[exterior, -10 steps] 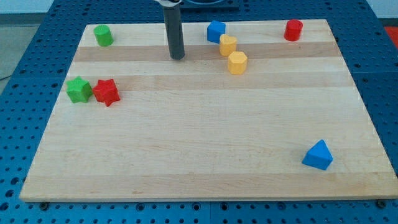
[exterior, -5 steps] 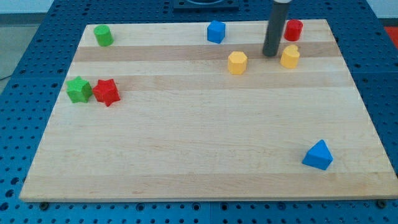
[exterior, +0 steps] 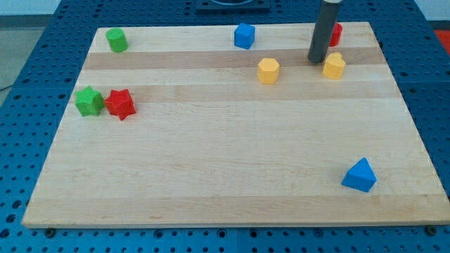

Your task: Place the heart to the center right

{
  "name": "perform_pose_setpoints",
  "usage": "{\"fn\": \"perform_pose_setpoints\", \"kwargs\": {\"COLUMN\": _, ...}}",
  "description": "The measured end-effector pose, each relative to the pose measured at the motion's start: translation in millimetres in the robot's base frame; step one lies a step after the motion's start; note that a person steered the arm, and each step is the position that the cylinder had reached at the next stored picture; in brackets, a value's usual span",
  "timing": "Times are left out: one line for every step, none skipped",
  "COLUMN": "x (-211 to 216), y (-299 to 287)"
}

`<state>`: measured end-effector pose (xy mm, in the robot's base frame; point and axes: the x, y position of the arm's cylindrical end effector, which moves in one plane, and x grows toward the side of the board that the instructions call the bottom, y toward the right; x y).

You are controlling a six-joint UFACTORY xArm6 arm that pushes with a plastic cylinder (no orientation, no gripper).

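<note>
Yellow heart [exterior: 334,65] nudged right by my tip [exterior: 318,60].

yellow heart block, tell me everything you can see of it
The yellow heart block is small, matte and looks like plastic, with a notched top face and a lighter top than sides. It sits flat on the wooden board near the view's top right, on the lighter plank strip. My tip stands just to its left, very close; whether they touch cannot be told. The red block lies above it, apart. No other block is touching it.
</note>
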<state>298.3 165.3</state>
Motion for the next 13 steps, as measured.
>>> {"fn": "perform_pose_setpoints", "kwargs": {"x": 6, "y": 29}}
{"fn": "perform_pose_setpoints", "kwargs": {"x": 27, "y": 59}}
{"fn": "perform_pose_setpoints", "kwargs": {"x": 34, "y": 61}}
{"fn": "perform_pose_setpoints", "kwargs": {"x": 33, "y": 61}}
{"fn": "perform_pose_setpoints", "kwargs": {"x": 45, "y": 61}}
{"fn": "perform_pose_setpoints", "kwargs": {"x": 54, "y": 61}}
{"fn": "perform_pose_setpoints", "kwargs": {"x": 54, "y": 61}}
{"fn": "perform_pose_setpoints", "kwargs": {"x": 54, "y": 47}}
{"fn": "perform_pose_setpoints", "kwargs": {"x": 91, "y": -9}}
{"fn": "perform_pose_setpoints", "kwargs": {"x": 106, "y": -25}}
{"fn": "perform_pose_setpoints", "kwargs": {"x": 127, "y": -29}}
{"fn": "perform_pose_setpoints", "kwargs": {"x": 148, "y": -70}}
{"fn": "perform_pose_setpoints", "kwargs": {"x": 177, "y": -89}}
